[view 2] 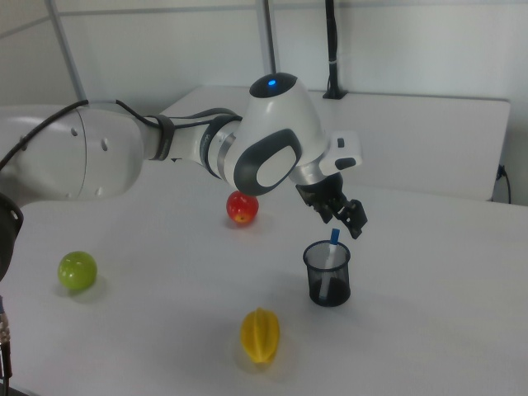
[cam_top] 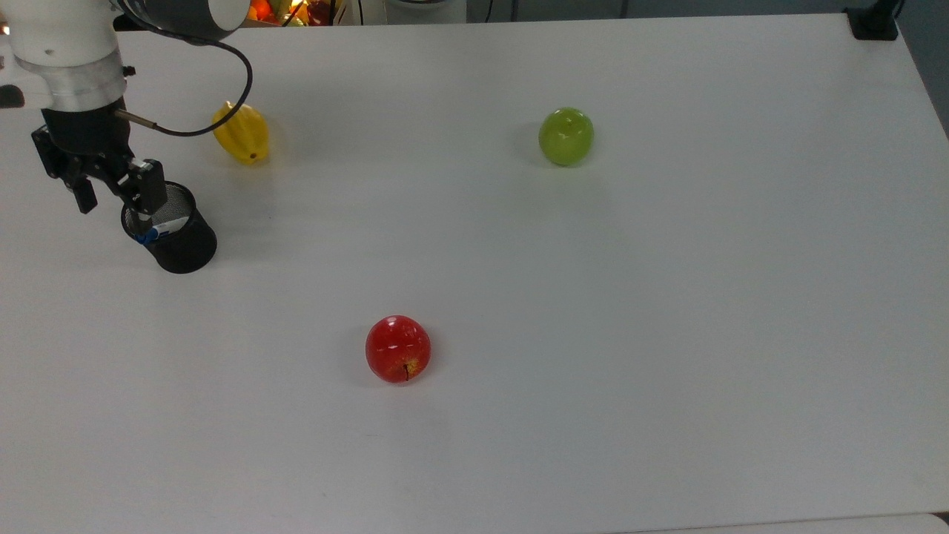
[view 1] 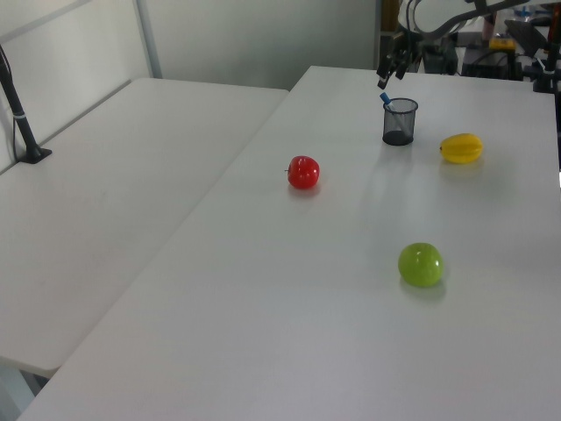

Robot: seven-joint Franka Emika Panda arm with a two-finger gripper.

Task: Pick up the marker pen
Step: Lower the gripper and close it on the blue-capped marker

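White work table (cam_top: 667, 334): matte top, lying flat and taking soft, even overhead light; faint shadows falling beneath what is standing on it. Second white table (view 1: 105, 219): sitting alongside at the left view's left, a narrow seam running between the two tops. Black clamp post (view 1: 19, 114): rising from that second table's outer edge. Pale grey wall (view 1: 263, 39): closing the room behind, a light metal upright (view 1: 147, 39) standing before it. Dark post (view 2: 331, 49): standing on the far table in the right view.
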